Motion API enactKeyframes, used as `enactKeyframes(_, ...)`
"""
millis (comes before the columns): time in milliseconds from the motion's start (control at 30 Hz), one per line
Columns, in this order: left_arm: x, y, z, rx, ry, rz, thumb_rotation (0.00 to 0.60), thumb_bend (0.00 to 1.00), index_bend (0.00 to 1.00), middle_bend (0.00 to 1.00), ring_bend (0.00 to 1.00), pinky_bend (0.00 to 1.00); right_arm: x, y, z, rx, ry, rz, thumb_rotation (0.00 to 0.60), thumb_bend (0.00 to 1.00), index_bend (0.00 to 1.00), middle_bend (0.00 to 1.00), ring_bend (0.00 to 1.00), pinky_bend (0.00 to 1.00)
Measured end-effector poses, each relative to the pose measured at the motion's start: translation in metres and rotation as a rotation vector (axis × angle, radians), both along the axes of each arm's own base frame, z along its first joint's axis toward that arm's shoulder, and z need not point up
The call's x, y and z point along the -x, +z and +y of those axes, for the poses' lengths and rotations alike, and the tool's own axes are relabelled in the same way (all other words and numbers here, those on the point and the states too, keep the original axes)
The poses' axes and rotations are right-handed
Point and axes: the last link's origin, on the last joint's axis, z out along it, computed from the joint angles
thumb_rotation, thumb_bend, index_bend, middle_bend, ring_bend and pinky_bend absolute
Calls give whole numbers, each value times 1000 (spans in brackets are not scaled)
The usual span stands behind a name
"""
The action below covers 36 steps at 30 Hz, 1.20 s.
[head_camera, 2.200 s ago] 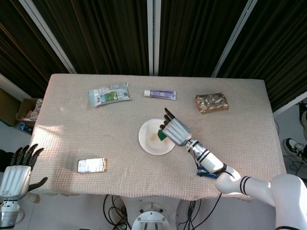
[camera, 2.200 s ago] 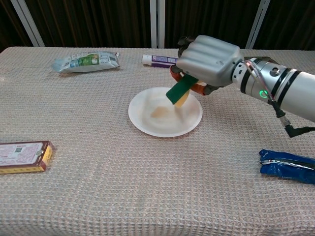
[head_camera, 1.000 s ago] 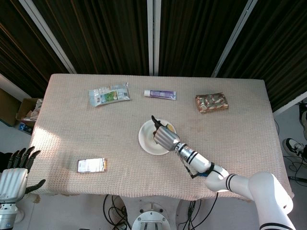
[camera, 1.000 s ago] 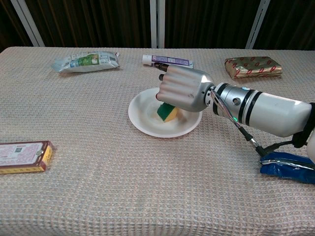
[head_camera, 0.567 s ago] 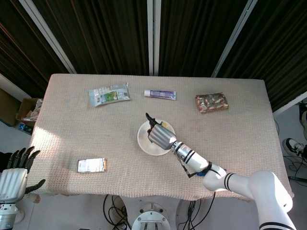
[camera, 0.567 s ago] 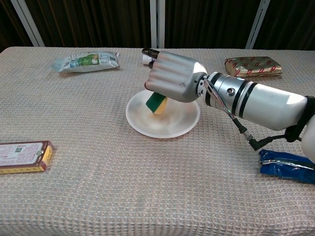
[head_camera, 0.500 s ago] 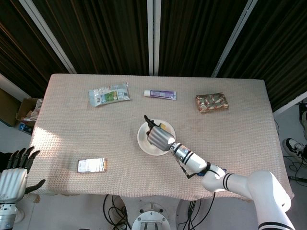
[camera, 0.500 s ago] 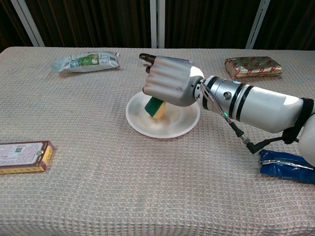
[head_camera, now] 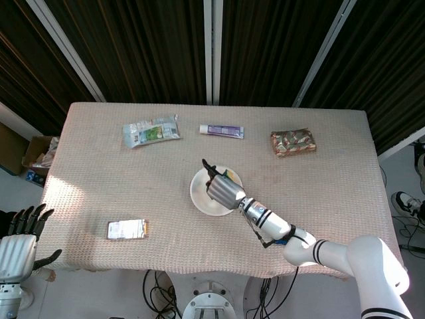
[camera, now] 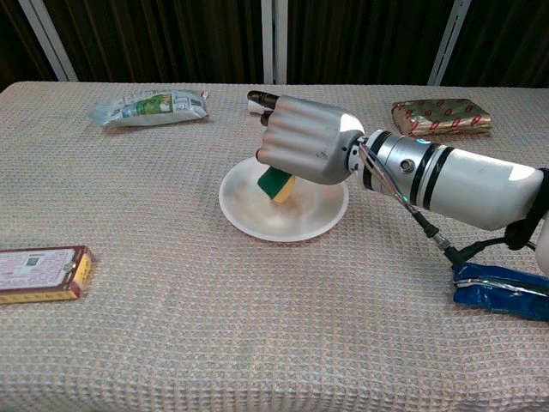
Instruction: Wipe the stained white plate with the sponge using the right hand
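Observation:
A white plate [camera: 283, 219] [head_camera: 200, 197] lies near the middle of the table. My right hand [camera: 307, 142] [head_camera: 223, 189] hovers over it and grips a green and yellow sponge [camera: 277, 184], whose lower edge meets the plate's surface. In the head view the sponge is partly hidden under the hand. Any stain on the plate is hard to make out. My left hand [head_camera: 18, 242] hangs off the table's front left corner with fingers spread, holding nothing.
A red-edged box [camera: 41, 273] lies front left. A blue packet [camera: 499, 289] lies front right under my forearm. At the back are a green-white pouch [camera: 150, 107], a toothpaste tube [head_camera: 222, 131] and a brown patterned packet [camera: 441, 118].
My right hand came down from above the plate's right side and swept the sponge leftward across the plate, then slightly back right. The plate shifted a little left.

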Motion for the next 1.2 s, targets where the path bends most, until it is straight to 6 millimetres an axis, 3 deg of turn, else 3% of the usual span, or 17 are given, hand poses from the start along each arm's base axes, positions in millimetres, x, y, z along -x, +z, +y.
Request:
enactKeyframes(333, 0, 1, -1, 1, 6, 5, 600, 24, 157, 73, 60, 85, 15, -19, 4, -19, -9, 106, 600, 446, 810, 539, 306, 12)
enactKeyframes(467, -2, 2, 0, -2, 0, 6, 600, 23, 157, 73, 60, 85, 10, -6, -3, 12, -27, 34, 600, 446, 808, 539, 306, 11)
enactKeyframes(633, -3, 2, 0, -4, -8, 4, 600, 23, 157, 73, 60, 86, 11, 25, -15, 65, -83, -76, 600, 445, 784, 526, 306, 9)
enactKeyframes(833, -4, -1, -1, -3, -14, -6, 600, 23, 157, 74, 60, 86, 42, 43, -18, 68, -286, -234, 600, 428, 524, 411, 229, 0)
enactKeyframes(967, -6, -2, 0, 2, -23, -5, 600, 23, 157, 74, 60, 86, 72, 46, -18, 40, -463, -351, 600, 417, 381, 347, 195, 0)
enactKeyframes(1067, -10, -2, 0, 0, -32, -1, 600, 23, 157, 74, 60, 86, 100, 45, -19, 35, -580, -407, 600, 387, 214, 259, 119, 0)
enactKeyframes(1133, -12, -1, -1, -2, -38, 2, 600, 23, 157, 73, 60, 85, 113, 44, -19, 39, -631, -416, 600, 331, 79, 177, 47, 0)
enactKeyframes(1200, -13, -1, -1, -3, -40, 4, 600, 24, 157, 73, 60, 86, 122, 43, -19, 42, -673, -415, 600, 258, 11, 104, 8, 0)
